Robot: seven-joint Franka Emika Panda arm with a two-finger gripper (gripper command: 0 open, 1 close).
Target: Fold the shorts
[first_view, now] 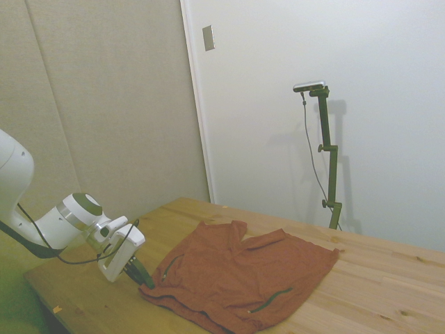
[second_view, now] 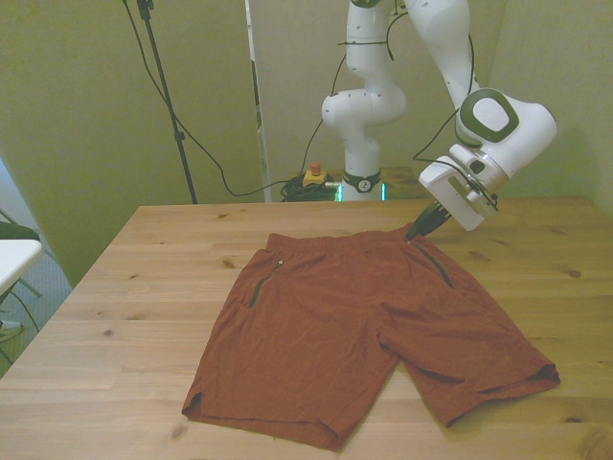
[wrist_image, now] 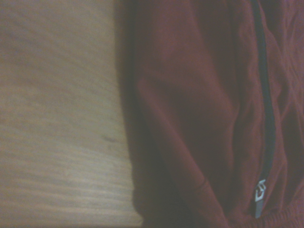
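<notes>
The rust-orange shorts [second_view: 354, 326] lie spread flat on the wooden table [second_view: 144, 287], waistband toward the far edge and legs toward the near edge. Dark green zip stripes show by both pockets. My gripper [second_view: 419, 230] is down at the waistband corner on the front view's right, its dark fingers drawn together on the cloth edge. From the side, the gripper [first_view: 144, 279] touches the near-left corner of the shorts [first_view: 243, 275]. In the wrist view, the shorts [wrist_image: 199, 118] fill most of the frame beside bare table [wrist_image: 57, 118], with a zip pull [wrist_image: 259, 194] visible.
Bare wood [second_view: 536, 259] surrounds the shorts on all sides. A red button box [second_view: 313, 177] and cables sit behind the table's far edge near the robot's base.
</notes>
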